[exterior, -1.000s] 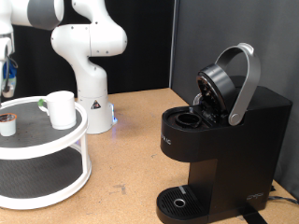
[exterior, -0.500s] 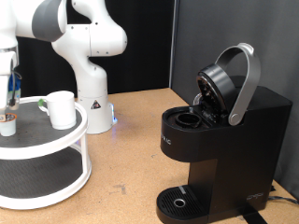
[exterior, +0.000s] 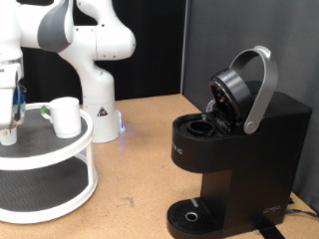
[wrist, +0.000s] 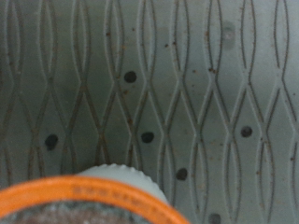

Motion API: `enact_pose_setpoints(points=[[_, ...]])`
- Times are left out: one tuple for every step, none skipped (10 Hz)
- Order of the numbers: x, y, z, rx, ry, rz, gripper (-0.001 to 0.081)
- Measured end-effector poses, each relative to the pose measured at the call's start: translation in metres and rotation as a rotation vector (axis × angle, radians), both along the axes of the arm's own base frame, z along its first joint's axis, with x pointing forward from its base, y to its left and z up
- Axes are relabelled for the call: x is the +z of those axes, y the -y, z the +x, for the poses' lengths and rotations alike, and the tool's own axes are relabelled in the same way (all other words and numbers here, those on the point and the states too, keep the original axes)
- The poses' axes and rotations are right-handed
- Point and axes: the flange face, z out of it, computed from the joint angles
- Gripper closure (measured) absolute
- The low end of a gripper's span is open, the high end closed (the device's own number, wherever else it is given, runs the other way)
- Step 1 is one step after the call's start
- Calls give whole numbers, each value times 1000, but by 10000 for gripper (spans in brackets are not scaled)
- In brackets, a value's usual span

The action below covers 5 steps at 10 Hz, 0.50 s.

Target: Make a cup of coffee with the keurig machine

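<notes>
My gripper (exterior: 11,112) hangs at the exterior view's far left, low over the upper tier of a round white stand (exterior: 60,149), right above a small white pod (exterior: 7,135). In the wrist view the pod's orange rim (wrist: 93,194) fills the lower edge over the grey patterned mat (wrist: 187,84); no fingers show there. The white cup (exterior: 66,117) stands upright on the same tier, to the exterior view's right of the gripper. The black keurig machine (exterior: 239,159) stands at the right with its brew head (exterior: 234,92) and grey handle (exterior: 261,85) raised and its pod chamber (exterior: 202,126) open.
The white robot base (exterior: 97,100) stands behind the stand. The stand has a lower tier (exterior: 40,189). The machine's round drip tray (exterior: 189,214) holds nothing. Brown tabletop (exterior: 140,149) lies between stand and machine.
The arm has come down, so that the gripper now hangs just over the pod. Cup and machine have not moved.
</notes>
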Motion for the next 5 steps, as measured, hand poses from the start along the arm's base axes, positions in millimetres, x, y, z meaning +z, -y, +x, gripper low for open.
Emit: enact_pose_setpoints(points=[[-2,0,0,1,-3,0,6],[-4,-1,0,1,-4,0,6],[-5,-1,0,1,-4,1,6],[-6,-1,0,1,-5,1,115],[-6,-1,0,2,-5,2,253]])
